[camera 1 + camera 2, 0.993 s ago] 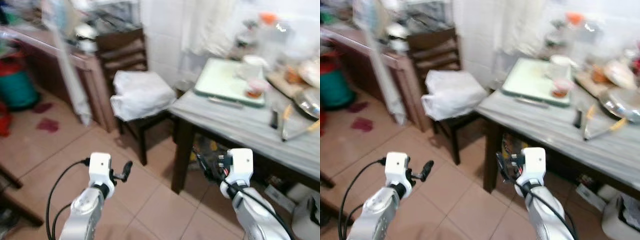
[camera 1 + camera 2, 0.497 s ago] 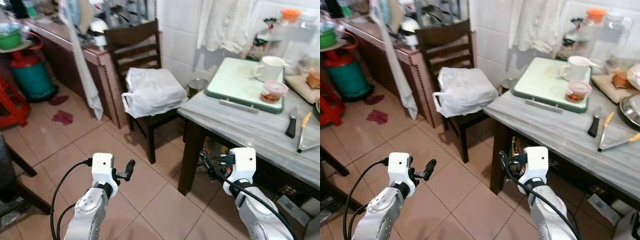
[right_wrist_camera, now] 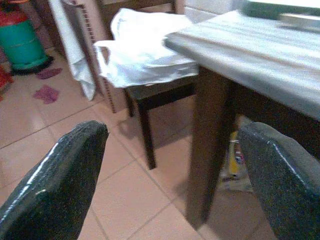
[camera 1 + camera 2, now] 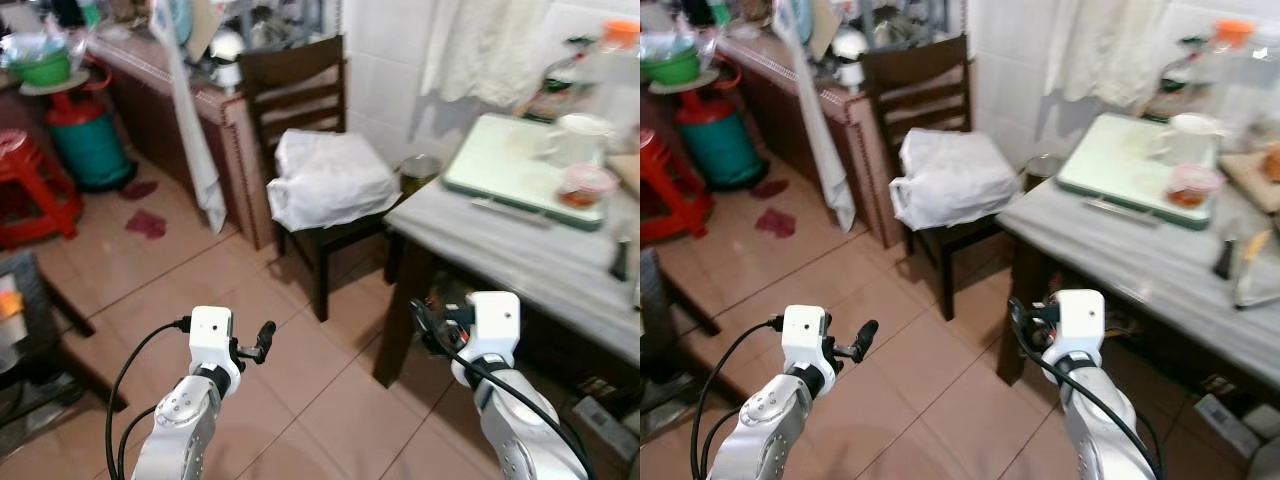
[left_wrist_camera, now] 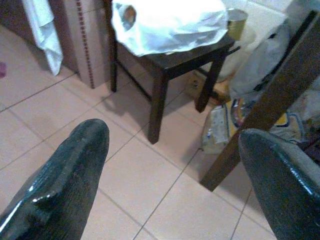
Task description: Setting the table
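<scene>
Two grippers are up at table height over the tan tiled floor (image 4: 290,390), nothing in either one. The left gripper (image 4: 262,340) has its black fingers (image 5: 65,175) spread wide apart with just floor between them, and the right gripper (image 3: 175,185) is the same, fingers well apart, pointed at the dark table leg (image 3: 207,150).

My read is it's walking up to the table and hasn't picked anything yet. To do it well I'd square up to the grey streaked marble-look surface (image 4: 1140,255) before reaching, since it's off to the right and the wooden chair with the white plastic bag on its seat (image 4: 330,180) sits just beside that corner. Keep the right arm above the edge, not under it.

Farther back on the surface is the pale green rectangular tray (image 4: 1120,165) carrying a white mug (image 4: 1185,135) and a small clear tub with a pink lid (image 4: 1187,183). Both stand upright near the tray's right side. A black-handled knife (image 4: 1225,258) lies on the surface past the tray, a bit blurred.
</scene>
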Robot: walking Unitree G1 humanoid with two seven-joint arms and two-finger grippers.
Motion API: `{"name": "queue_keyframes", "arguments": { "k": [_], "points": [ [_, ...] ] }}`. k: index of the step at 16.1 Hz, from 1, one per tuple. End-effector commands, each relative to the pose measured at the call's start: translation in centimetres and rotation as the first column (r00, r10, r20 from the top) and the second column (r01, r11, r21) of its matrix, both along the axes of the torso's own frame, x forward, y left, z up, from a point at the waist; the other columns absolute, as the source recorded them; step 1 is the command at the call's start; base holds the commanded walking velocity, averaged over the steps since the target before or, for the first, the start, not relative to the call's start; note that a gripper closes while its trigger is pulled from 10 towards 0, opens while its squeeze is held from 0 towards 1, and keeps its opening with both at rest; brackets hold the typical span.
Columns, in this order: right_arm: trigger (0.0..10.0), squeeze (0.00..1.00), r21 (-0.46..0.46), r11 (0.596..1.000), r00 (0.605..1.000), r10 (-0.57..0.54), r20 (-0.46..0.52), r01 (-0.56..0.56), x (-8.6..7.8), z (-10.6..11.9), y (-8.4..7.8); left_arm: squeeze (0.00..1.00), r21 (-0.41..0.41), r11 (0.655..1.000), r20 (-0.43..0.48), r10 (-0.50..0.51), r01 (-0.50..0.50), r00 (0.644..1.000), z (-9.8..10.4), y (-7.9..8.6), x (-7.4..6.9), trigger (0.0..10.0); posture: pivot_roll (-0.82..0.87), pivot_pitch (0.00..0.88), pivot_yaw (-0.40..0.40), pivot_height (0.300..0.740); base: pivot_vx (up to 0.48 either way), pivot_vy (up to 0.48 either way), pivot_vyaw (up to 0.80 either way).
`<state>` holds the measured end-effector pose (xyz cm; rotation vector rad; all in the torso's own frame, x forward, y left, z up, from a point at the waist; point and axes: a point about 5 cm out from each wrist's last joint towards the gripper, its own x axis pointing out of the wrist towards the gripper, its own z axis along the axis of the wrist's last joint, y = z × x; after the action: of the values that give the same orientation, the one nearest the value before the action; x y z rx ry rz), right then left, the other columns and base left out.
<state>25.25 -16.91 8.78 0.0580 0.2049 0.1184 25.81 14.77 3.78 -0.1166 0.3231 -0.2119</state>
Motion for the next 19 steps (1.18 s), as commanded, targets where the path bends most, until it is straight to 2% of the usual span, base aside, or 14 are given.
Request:
{"name": "queue_keyframes", "arguments": {
  "k": [1,9,11,15,19],
  "points": [
    [10.0,0.0,0.0,1.0,1.0,0.002,-0.005,-0.002,0.02,-0.1,0.0,0.0,0.015,1.0,0.003,-0.008,0.008,1.0,0.2,0.21,0.1,10.0,-0.06,0.0,0.023,0.74,0.0,0.48,0.0],
    [10.0,0.0,0.007,1.0,1.0,0.0,0.017,0.0,0.02,0.15,-0.18,0.0,0.031,0.999,-0.005,-0.017,0.018,1.0,0.05,0.2,0.09,10.0,-0.06,0.0,0.027,0.74,0.0,0.48,0.0],
    [10.0,0.0,0.02,1.0,1.0,0.005,0.008,-0.005,0.01,0.07,-0.01,0.0,0.004,0.999,0.043,-0.04,0.04,0.998,0.7,-0.04,0.13,10.0,-0.06,0.0,0.027,0.74,0.0,0.0,-0.23],
    [10.0,0.0,0.02,1.0,1.0,0.006,0.006,-0.006,0.06,-0.01,0.05,0.0,0.009,0.998,0.032,-0.068,0.068,0.997,0.53,-0.43,-0.04,10.0,-0.06,0.0,0.027,0.74,0.0,0.0,-0.76],
    [10.0,0.0,0.025,1.0,1.0,0.007,0.004,-0.007,0.16,-0.11,0.17,0.0,0.008,0.996,0.036,-0.084,0.083,0.996,0.65,-0.46,-0.16,10.0,-0.05,0.0,0.028,0.74,0.0,0.0,0.0]
  ]
}}
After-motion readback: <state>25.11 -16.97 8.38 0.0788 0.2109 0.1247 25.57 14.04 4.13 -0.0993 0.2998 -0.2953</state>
